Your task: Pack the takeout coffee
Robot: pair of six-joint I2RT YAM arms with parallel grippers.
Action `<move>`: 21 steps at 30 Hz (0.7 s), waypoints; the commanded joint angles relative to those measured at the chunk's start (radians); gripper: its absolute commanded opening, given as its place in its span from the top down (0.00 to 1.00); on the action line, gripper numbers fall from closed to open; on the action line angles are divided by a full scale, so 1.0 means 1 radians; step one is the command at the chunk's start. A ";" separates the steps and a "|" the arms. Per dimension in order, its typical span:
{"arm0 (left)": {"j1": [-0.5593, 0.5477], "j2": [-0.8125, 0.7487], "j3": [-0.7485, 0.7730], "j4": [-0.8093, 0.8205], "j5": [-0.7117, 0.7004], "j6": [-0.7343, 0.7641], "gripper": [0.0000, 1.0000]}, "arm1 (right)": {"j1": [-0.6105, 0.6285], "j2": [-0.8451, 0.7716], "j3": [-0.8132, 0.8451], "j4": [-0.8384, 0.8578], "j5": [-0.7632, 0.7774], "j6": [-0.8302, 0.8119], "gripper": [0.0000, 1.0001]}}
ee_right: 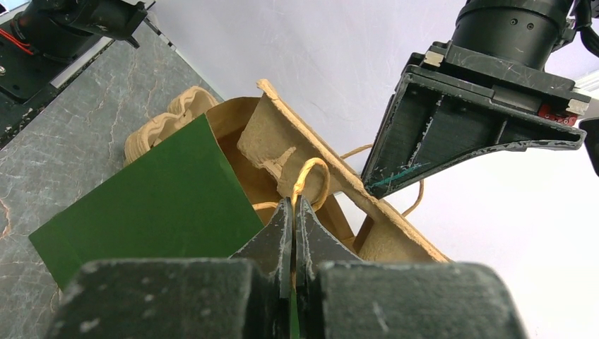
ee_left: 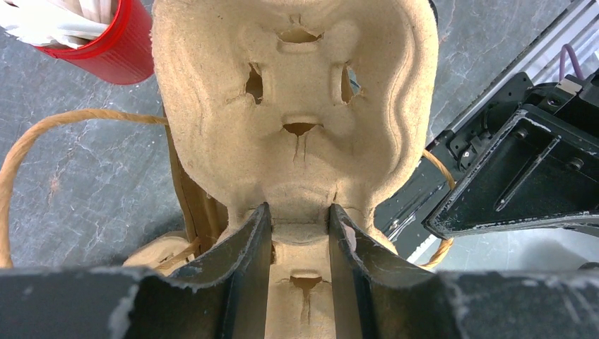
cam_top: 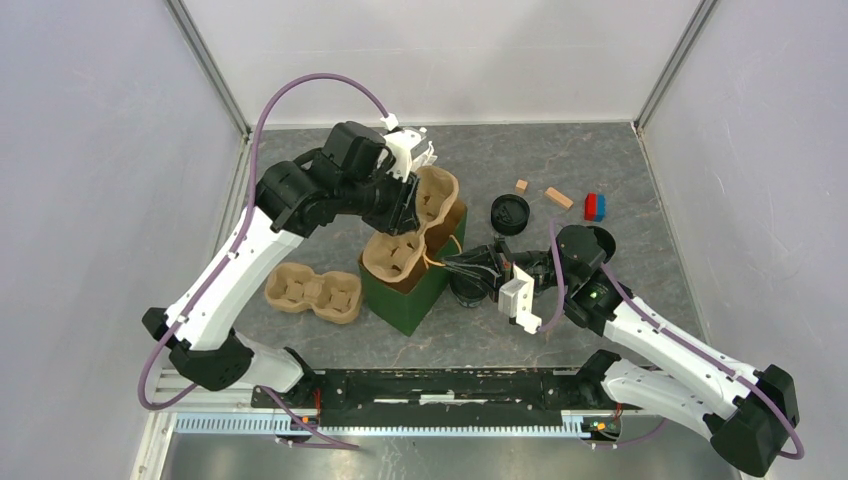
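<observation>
Over the bag (cam_top: 395,300) my left gripper (ee_left: 300,226) pinches the carrier (cam_top: 415,225); right gripper (ee_right: 294,212) nips the bag's handle (ee_right: 311,176). Beside it, the cup (cam_top: 467,293) looks light, crushable: hold mid-wall gently.

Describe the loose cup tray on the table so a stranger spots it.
Find the green bag mid-table. Left of it, flat on the table, lies a brown pulp tray. Unlike the other tray, which the left pincer holds at the bag, nothing grips it.

Dark green paper bag (cam_top: 402,300) looped with tan twine handle (ee_right: 311,176), pale brown moulded-pulp cup carrier (ee_left: 297,141), flat round black lid (cam_top: 510,213), red ribbed cup (ee_left: 113,44), grey tabletop (cam_top: 670,200) veined paler.
</observation>
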 commanded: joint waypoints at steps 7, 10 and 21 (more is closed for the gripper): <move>-0.003 -0.006 -0.023 0.020 -0.067 0.075 0.71 | 0.004 -0.003 0.015 -0.006 -0.012 -0.023 1.00; -0.002 0.014 -0.045 0.020 -0.076 0.084 0.72 | 0.003 -0.003 0.012 -0.023 -0.017 -0.041 1.00; -0.003 0.036 -0.107 0.044 -0.109 0.098 0.73 | 0.004 -0.034 -0.008 -0.083 -0.018 -0.121 1.00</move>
